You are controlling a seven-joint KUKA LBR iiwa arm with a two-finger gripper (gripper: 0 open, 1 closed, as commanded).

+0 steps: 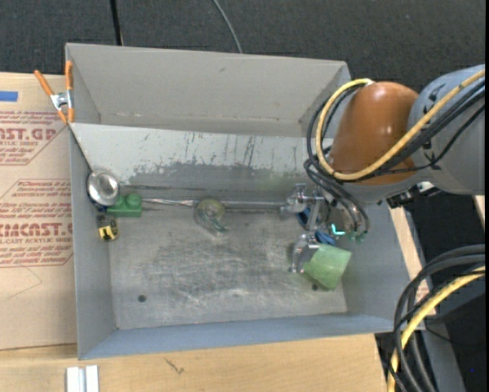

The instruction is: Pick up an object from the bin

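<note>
- Camera view, looking down: grey metal bin [187,288] with a scratched floor, few things in it.
- Reaching in from the right: robot arm with a rounded orange cover [373,129] and looped yellow and black cables, wrist low over the bin's right part.
- Gripper [300,229] down close to the floor, its 2 metal fingers [297,202] standing well apart, 1 toward the back wall and 1 toward the front wall; spread wide, nothing seen clamped between them.
- Pale green blocky foam-like piece [329,269] on the floor in the front-right part of the bin, just beside the front finger and seemingly touching it at the piece's left edge; lying off to the right of the finger line, not between the 2 fingers.
- Nearly as broad as long, so no clear long axis to tell; sides turned a little askew to the bin's walls.
- Well apart, against the left wall: shiny round silver metal cup [103,187], small darker green block [129,206] just beside it, tiny yellow-and-black piece [107,233] nearer the front.
- Between the 2 groups, toward the back: small translucent roundish thing [211,211].
</note>
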